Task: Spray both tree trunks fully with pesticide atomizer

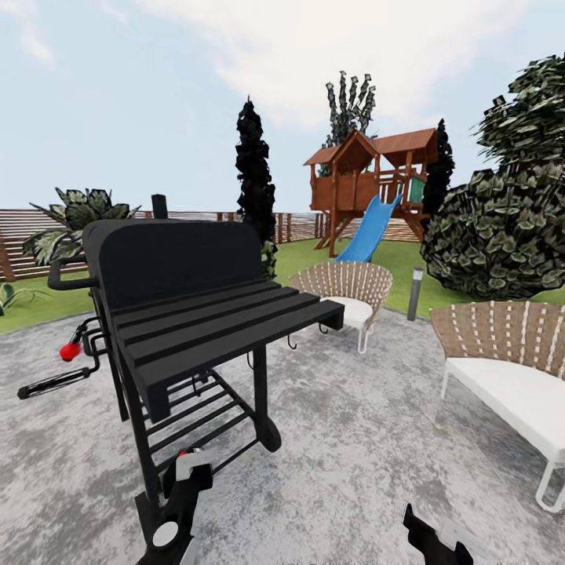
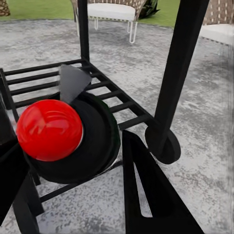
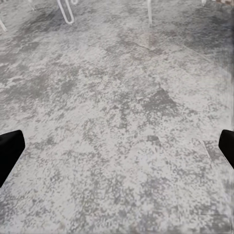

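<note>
Flat, even daylight under a pale cloudy sky [image 1: 157, 71]; no clear light direction, and the grill [image 1: 196, 314] and chairs [image 1: 510, 369] cast almost no shadow on the paving [image 1: 353, 447]. The red ball [image 2: 48, 129] carries soft highlights. Foliage on the bush [image 1: 502, 235] looks coarse and pixelated. The paving is smeared and blotchy in the wrist views, and close black parts are soft-edged.

We're out in a home garden: grey paved patio [image 1: 369, 439] underfoot, a black barbecue grill [image 1: 188, 314] standing on it, wicker chairs with white cushions [image 1: 349, 294] just beyond. Green lawn [image 1: 314, 255] runs back to a brown slatted fence [image 1: 31, 235], and there's a wooden playhouse [image 1: 369, 176] with a blue slide [image 1: 369, 231] under open sky.
</note>
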{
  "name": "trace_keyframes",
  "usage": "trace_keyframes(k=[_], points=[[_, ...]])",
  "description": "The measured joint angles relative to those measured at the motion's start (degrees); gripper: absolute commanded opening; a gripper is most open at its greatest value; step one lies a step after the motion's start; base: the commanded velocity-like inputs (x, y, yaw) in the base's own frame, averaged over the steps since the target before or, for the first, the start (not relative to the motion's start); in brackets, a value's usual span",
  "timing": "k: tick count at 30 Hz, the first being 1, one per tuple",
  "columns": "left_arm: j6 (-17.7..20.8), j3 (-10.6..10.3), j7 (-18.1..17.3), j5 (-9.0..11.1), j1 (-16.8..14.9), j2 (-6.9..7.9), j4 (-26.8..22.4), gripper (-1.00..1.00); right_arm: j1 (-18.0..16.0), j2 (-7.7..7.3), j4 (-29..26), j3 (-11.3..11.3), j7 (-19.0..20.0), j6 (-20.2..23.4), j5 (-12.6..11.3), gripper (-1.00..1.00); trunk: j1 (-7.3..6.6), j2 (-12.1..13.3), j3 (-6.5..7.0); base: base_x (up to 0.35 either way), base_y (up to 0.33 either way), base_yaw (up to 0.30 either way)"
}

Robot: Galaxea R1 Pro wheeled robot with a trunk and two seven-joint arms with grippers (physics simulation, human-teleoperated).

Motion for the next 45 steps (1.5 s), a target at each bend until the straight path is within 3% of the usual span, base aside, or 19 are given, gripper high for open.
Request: trace_keyframes(k=[23, 45], points=[[0.0, 0.0, 0.0, 0.0, 0.0, 0.0, 0.0, -1.0, 0.0, 0.06, 0.0, 0.0, 0.0, 0.0, 0.0, 1.0, 0.0, 0.0, -0.95, 0.0, 0.0, -0.252], [0.0, 0.0, 0.0, 0.0, 0.0, 0.0, 0.0, -1.0, 0.0, 0.07, 0.0, 0.0, 0.0, 0.0, 0.0, 1.0, 0.0, 0.0, -1.05, 0.0, 0.0, -0.022]])
